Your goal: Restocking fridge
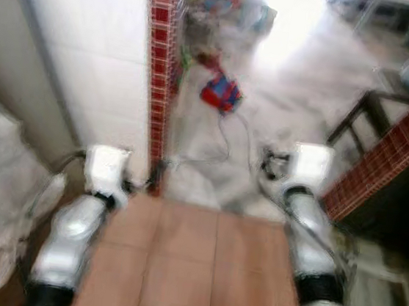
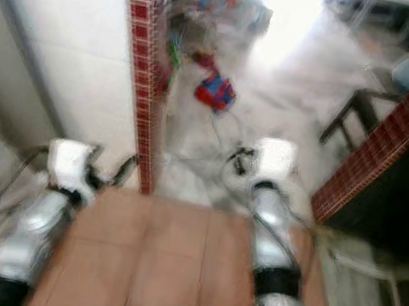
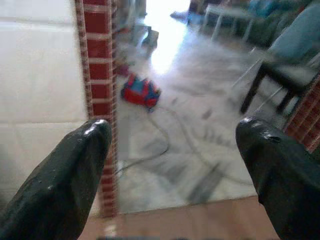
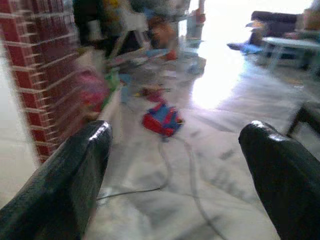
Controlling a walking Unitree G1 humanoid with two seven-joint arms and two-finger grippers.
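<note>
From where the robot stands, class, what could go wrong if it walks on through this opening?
1. The cable trailing across the pale floor could snag its feet.
2. The red and blue toy lies in the path and might be kicked.
3. The red-tiled wall edge sits close by the left tool, so that arm may clip it.

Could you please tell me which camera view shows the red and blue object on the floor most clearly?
The right wrist view: the red and blue object looks largest there, between the open jaws. The left wrist view shows it smaller beside the red-tiled wall edge; both eye views show it small and blurred.
</note>
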